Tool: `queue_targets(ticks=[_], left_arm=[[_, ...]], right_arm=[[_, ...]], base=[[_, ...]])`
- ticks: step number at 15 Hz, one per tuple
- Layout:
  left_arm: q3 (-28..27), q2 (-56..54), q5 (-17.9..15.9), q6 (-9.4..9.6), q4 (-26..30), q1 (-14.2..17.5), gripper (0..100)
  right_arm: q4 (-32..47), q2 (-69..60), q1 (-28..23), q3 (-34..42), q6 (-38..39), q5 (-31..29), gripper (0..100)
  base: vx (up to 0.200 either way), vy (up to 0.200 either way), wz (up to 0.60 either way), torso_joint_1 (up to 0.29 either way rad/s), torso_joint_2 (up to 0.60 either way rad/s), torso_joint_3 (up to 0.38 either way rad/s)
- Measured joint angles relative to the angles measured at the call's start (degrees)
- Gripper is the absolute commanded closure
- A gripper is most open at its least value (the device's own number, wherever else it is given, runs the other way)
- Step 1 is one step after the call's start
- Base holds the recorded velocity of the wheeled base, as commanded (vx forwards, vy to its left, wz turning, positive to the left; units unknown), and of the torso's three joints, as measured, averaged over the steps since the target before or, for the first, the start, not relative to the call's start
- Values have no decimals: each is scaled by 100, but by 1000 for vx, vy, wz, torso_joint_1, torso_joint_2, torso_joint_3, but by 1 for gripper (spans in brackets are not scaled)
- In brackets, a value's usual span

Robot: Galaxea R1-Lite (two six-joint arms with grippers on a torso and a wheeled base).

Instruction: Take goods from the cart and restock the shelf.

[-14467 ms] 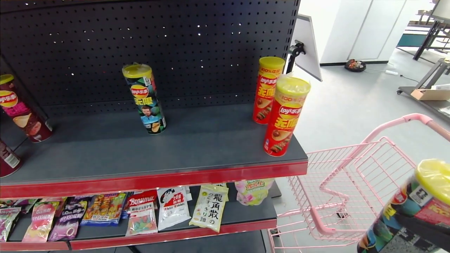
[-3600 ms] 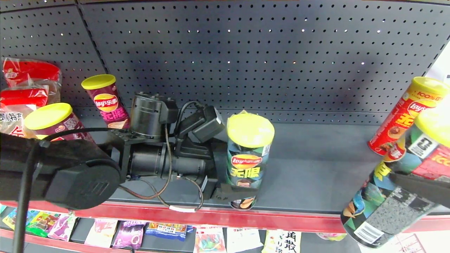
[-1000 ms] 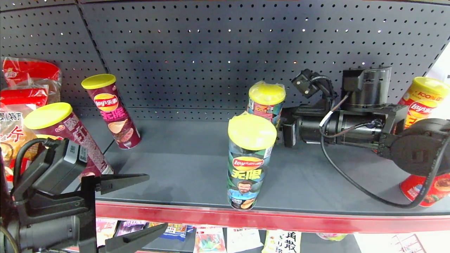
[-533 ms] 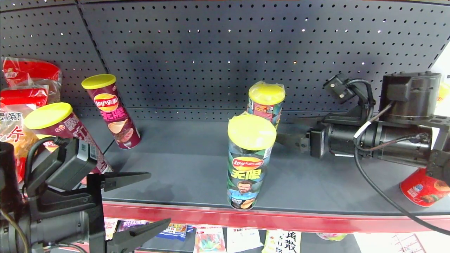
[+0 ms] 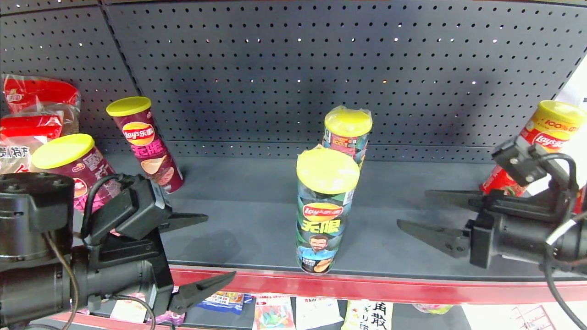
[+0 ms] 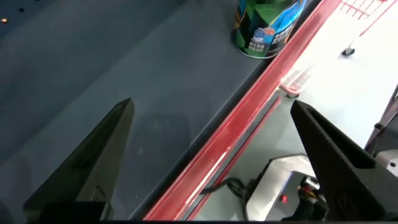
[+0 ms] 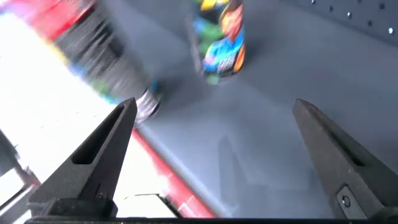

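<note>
Two green-and-black chip cans with yellow lids stand upright on the dark shelf (image 5: pixel 257 215): a front can (image 5: pixel 326 211) near the red edge and a rear can (image 5: pixel 347 133) by the pegboard. My right gripper (image 5: pixel 412 208) hangs open and empty to the right of the front can, well clear of both. My left gripper (image 5: pixel 220 246) is open and empty at the shelf's front edge, left of the front can. In the left wrist view the left gripper (image 6: pixel 211 104) spans the red edge, the front can's base (image 6: pixel 267 28) beyond. The right gripper (image 7: pixel 214 104) faces the rear can (image 7: pixel 221 43).
Two maroon cans (image 5: pixel 146 144) and red bags (image 5: pixel 36 105) stand at the shelf's left. Red cans (image 5: pixel 541 137) stand at its right, behind my right arm. Snack bags (image 5: pixel 275 314) lie on the lower shelf. Bare shelf lies between the maroon cans and the front can.
My right gripper has let go of the rear can and drawn back to the front right. My left gripper has turned at the shelf's front edge.
</note>
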Motion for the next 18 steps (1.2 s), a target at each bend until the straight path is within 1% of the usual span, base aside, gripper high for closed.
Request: queue_targets(ticks=[3,5,7,8,10,12,18], left_arm=[[-265,455,44,51,-10,-212,0],[-461,789,171,57,-16,-444,0],[-553,1101,261,79,-76,-606,0],[-590,1246,304,111,-218,-653,0],[-656,1563,477,141,-555,-689,0],[-769,1858,553,144,-758,-716,0],[-848,2194,655,139,-702,-757,0]], right_arm=[[33,-1003,67,705,-4,-38,0],[155,-1601,66,929,-4,-213,0],[451,-2046,52,857,-1,-299,0],[664,-2205,37,739,5,-356,0],[958,-2433,-50,462,27,-427,0],[983,-2561,-144,352,35,-429,0],[976,-2737,-311,305,265,-429,0]], base=[[0,0,0,0,0,0],[0,0,0,0,0,0],[0,0,0,0,0,0],[0,0,0,0,0,0],[0,0,0,0,0,0],[0,0,0,0,0,0],[0,0,0,0,0,0]])
